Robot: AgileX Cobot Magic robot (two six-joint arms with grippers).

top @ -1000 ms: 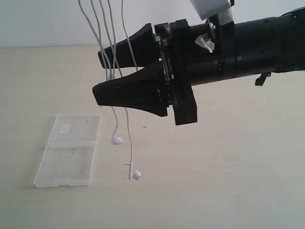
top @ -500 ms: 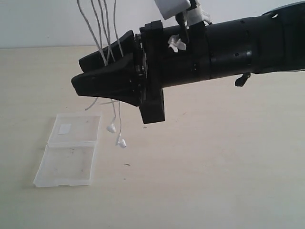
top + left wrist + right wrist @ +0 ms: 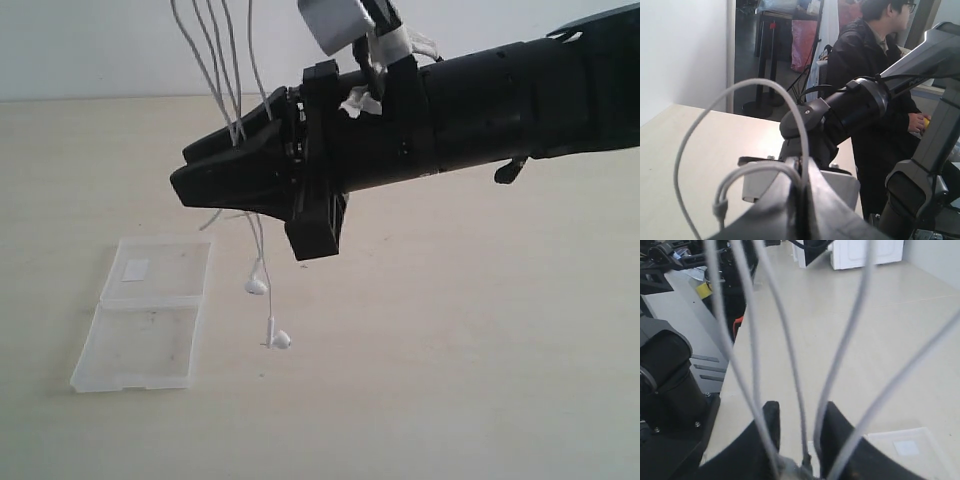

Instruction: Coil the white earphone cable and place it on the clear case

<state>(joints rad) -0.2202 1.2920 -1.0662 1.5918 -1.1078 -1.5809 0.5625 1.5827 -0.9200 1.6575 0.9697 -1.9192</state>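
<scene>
Cable: white earphone cable [image 3: 281, 340] dangling, uncoiled.
Left claw [image 3: 802, 172]: clamped on it.
Right claw [image 3: 195, 178]: around strands (grip unclear).
Clear case [image 3: 140, 345]: bare.

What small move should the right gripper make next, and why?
Probably close the right gripper on the white earphone cable. Its jaws stand slightly apart with several hanging strands between them. The left gripper pinches a loop of it, and both earbuds hang beside the clear case, not over it. Gripping the bundle seems needed before lowering it there.
</scene>
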